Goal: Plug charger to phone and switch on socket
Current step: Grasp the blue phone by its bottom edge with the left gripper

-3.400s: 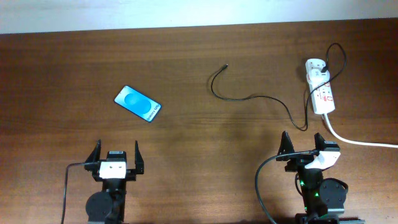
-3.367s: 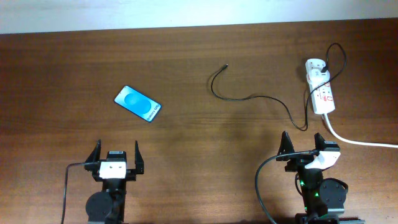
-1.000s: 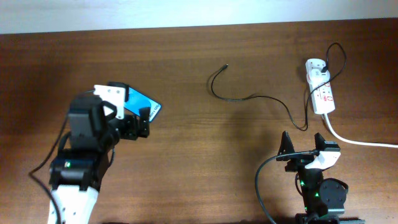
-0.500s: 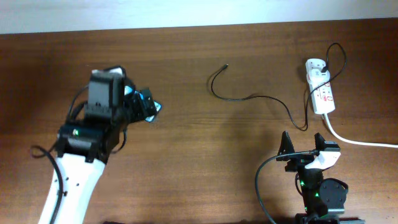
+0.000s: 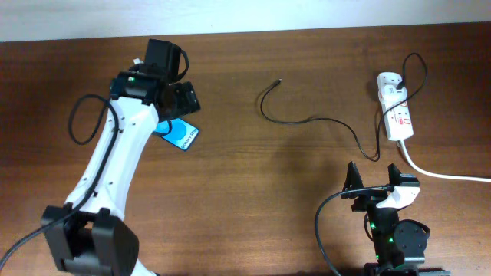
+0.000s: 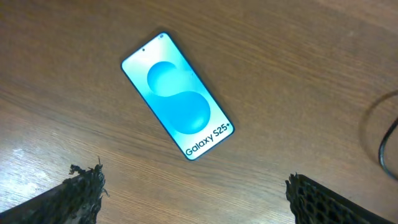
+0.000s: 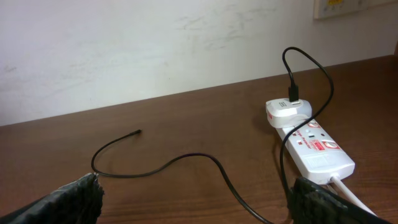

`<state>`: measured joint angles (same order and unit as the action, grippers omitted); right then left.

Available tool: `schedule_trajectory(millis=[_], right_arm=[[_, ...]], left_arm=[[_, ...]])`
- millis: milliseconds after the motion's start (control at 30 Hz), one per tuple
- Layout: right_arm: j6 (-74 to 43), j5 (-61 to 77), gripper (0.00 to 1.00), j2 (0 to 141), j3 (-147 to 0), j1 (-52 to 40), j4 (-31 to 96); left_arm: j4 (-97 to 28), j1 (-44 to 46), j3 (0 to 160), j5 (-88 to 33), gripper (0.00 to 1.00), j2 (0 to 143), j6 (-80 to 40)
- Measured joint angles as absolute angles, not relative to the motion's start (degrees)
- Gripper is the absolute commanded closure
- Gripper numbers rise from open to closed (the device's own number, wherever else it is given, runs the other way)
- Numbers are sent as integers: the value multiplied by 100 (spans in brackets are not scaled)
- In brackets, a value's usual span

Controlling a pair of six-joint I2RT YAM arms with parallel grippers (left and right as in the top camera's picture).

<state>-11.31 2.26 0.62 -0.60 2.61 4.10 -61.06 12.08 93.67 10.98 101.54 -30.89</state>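
**Phone lies flat beneath a spread left gripper**

Small flat rectangular smartphone (image 6: 177,96), black-edged, lies face up on the brown wooden table (image 5: 268,199). Its bright blue screen shows darker blue ovals and the black text "Galaxy S25+". The left gripper (image 6: 199,193) hangs above the phone with its two dark fingers spread wide, one to each side of it, holding nothing and not touching it. In the overhead view the white left arm covers part of the phone.

To the right of the phone, well apart from it, lies the long thin black charger cable (image 5: 307,120). Its small plug tip (image 5: 278,80) is the end nearer the phone and rests free on the wood. The cable winds on, farther right of the phone, to the white elongated power strip with red markings (image 5: 397,115). There it rises in a loop and enters a white plug adapter (image 5: 388,82) at the strip's far end. A thick white cord (image 5: 437,172) leaves the strip's near end.

The right gripper (image 5: 375,178) sits far to the right of the phone, near the table's front edge. Its fingers are parted and empty.
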Motion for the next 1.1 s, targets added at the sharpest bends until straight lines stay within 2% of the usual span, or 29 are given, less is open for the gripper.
schedule_trajectory(millis=[233,300,500,1100], right_arm=[[-1133,226,2,62,-60,261,410],[-1133,226,1,62,-60,261,410],[-1135,226,1,62,-60,261,410],[-1131,226,2,62,-60,261,410]], left_arm=[[-5988,633,9371,1100,1,11170,-5109],[-5848,596,9371,1100,1,11504,-5347],[-5000,602,9376,904,1,11961,-5540],[-4803,602,9290,908,1,12595,-5555]])
